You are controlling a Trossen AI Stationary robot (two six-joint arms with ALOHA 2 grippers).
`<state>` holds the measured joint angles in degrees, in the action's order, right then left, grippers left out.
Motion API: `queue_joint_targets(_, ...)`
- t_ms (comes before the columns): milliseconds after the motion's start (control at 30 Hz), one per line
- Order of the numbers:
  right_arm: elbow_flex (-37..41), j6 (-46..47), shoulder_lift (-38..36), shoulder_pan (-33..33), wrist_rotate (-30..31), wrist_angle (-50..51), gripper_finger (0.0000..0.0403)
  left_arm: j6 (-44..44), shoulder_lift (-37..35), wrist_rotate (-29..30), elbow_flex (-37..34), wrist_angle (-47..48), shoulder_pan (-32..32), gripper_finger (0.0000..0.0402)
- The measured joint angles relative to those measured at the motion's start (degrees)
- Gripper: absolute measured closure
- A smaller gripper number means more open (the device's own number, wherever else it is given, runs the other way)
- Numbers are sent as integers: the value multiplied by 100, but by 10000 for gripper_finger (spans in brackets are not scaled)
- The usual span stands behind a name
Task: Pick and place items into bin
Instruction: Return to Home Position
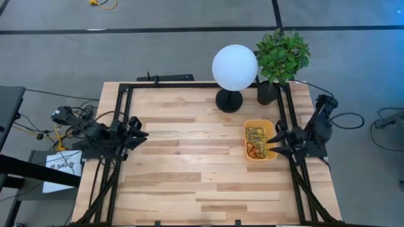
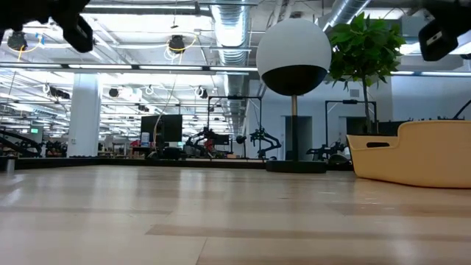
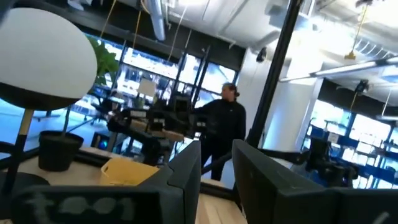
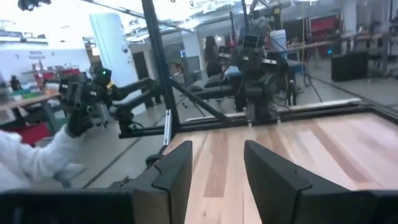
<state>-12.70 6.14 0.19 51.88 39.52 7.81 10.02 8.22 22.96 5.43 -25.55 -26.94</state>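
Observation:
The yellow-orange bin stands flat on the wooden table near its right edge, with several rubber-band loops lying inside; it also shows in the low view and the left wrist view. My right gripper is open and empty at the bin's right rim, above the table. My left gripper is open a little and empty at the table's left edge, well above the table. No loose loops show on the table.
A white globe lamp on a black base and a potted green plant stand at the table's far edge, just behind the bin. A black frame runs around the table. A person stands beyond the table.

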Motion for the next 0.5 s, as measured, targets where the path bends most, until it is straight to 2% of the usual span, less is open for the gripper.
queue_joint_targets(100, 288, -346, -1, -43, -37, -374, 266, -59, -1, 146, -428, -607, 9, 319)
queue_joint_targets(200, 315, -617, -3, -166, -43, -622, 266, 247, 20, 455, -471, -214, 33, 319)
queue_joint_targets(333, 391, -804, -3, -421, -121, -898, 263, 265, 77, 357, -471, -251, 120, 319)
queue_joint_targets(500, 855, -823, -5, -827, -1036, -1457, 261, 120, 75, 280, -471, -266, 221, 319)
